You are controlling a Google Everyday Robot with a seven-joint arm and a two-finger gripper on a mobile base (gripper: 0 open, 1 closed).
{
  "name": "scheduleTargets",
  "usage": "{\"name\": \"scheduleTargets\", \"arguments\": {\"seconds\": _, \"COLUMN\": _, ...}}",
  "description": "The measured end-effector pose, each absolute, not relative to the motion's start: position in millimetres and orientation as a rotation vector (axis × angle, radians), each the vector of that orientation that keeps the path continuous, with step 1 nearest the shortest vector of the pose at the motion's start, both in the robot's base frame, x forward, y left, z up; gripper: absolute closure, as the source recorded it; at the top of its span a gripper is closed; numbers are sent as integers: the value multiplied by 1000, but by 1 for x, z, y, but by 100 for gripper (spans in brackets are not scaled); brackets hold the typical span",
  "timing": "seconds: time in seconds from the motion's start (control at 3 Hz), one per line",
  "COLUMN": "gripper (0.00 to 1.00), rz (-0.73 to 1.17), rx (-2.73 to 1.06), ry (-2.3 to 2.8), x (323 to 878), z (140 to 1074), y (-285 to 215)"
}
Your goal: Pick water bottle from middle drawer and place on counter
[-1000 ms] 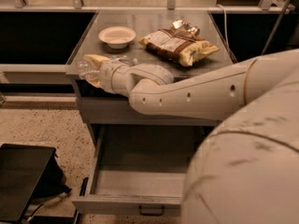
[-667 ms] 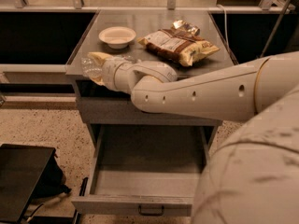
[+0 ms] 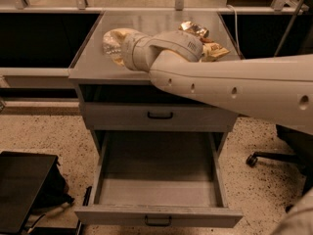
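Claw: my two-finger gripper (image 3: 114, 46) is over the left front part of the flat grey metal counter (image 3: 161, 21), at the end of my cream-white arm (image 3: 234, 87), which reaches in from the counter's right side.
Claw state: it is clenched on the water bottle.
Water bottle: the small clear, crinkled plastic water bottle (image 3: 108, 40) is right at the tip of my claw, over the counter's left part. Whether it rests on the counter I cannot tell.
Chip bag: a shiny yellow-brown chip bag (image 3: 209, 47) lies on the counter's right part, half hidden behind my arm.
Upper drawer: a shallow grey metal drawer with a black handle (image 3: 160, 115) sits just below the counter, pushed in.
Middle drawer: the wide, deep grey metal middle drawer (image 3: 156, 192) is further below the counter, pulled out, its floor showing.
Floor: a flat black case (image 3: 22, 190) lies below and left of the counter; a black chair caster (image 3: 253, 159) stands below and to its right.
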State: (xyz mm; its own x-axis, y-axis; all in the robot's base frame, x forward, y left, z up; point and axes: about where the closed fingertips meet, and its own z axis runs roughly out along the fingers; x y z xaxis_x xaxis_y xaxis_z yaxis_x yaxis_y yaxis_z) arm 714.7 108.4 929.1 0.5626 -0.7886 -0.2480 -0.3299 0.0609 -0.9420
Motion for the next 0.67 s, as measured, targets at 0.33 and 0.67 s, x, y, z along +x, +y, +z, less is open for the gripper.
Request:
{"name": "scheduleTargets", "arguments": {"seconds": 0.33, "gripper": 100, "rz": -504, "rx": -1588, "ry": 1059, "x": 723, "z": 902, "y": 86}}
{"name": "scheduleTargets", "arguments": {"seconds": 0.67, "gripper": 100, "rz": -464, "rx": -1610, "ry": 1062, "x": 737, "z": 872, "y": 87}}
